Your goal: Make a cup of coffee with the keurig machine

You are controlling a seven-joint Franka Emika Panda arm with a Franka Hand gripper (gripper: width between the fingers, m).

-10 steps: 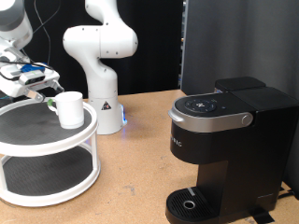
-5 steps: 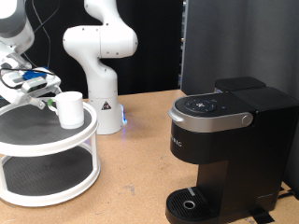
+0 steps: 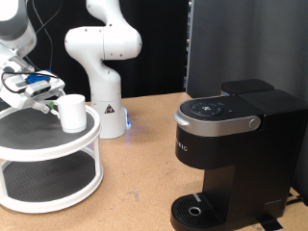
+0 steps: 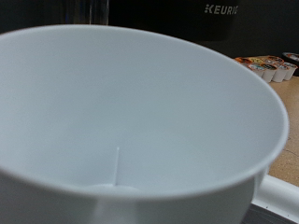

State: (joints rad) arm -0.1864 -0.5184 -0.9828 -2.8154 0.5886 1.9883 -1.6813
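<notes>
The white cup [image 3: 72,112] stands upright on the top tier of a round white two-tier stand [image 3: 48,144] at the exterior view's left. My gripper [image 3: 43,98] is right beside the cup on its left side, at the level of its handle; whether it touches the handle is not clear. The wrist view is almost filled by the cup's empty white inside [image 4: 131,121]. The black keurig machine [image 3: 231,154] stands at the exterior view's right with its lid down; its logo shows in the wrist view [image 4: 220,9] behind the cup.
A second white robot arm [image 3: 104,58] stands behind the stand. Several coffee pods [image 4: 271,65] with colourful lids lie beyond the cup in the wrist view. A black panel [image 3: 250,43] rises behind the machine.
My gripper has shifted slightly down beside the cup. The cup and the machine have not moved.
</notes>
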